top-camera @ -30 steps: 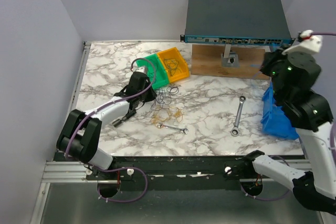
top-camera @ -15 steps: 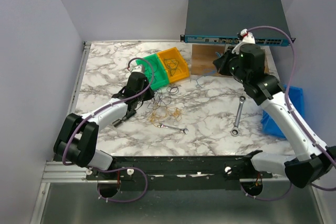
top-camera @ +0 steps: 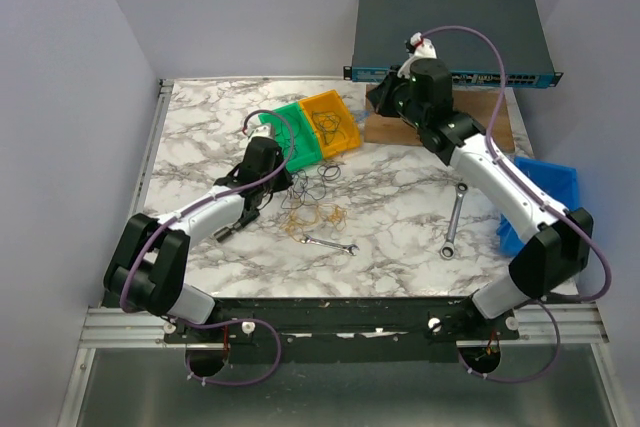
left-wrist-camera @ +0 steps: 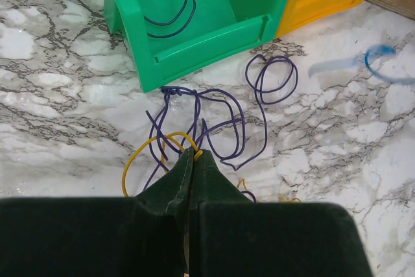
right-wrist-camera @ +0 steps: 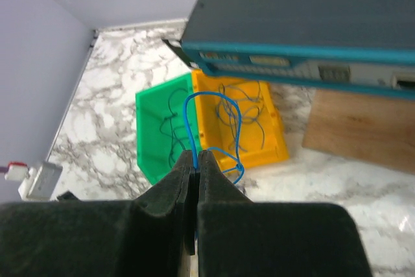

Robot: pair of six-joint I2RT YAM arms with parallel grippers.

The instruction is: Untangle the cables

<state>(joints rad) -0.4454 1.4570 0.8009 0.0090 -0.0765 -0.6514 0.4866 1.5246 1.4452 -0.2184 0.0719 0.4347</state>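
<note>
Partly sorted: left fingers [left-wrist-camera: 176, 185] pinch a yellow cable [left-wrist-camera: 159, 138] in the tangle [left-wrist-camera: 207, 118] on the table [left-wrist-camera: 58, 102], 6 o'clock from the cable-holding green bin [left-wrist-camera: 201, 37]; farther back, right fingers [right-wrist-camera: 174, 185] pinch a freed blue cable [right-wrist-camera: 214, 94].

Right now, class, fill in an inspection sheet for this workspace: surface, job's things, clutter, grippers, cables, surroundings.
Surface: marble table, white with grey veins.
Job's things: purple and yellow wire loops tangled before the green bin; more wires inside it and the orange bin.
Clutter: large wrench, small wrench, blue bin, network switch over a wooden board.
Grippers: left gripper shut on a yellow loop; right gripper shut on a blue wire.
Cables: purple arm cables run along both arms.
Surroundings: plain pale walls.
</note>
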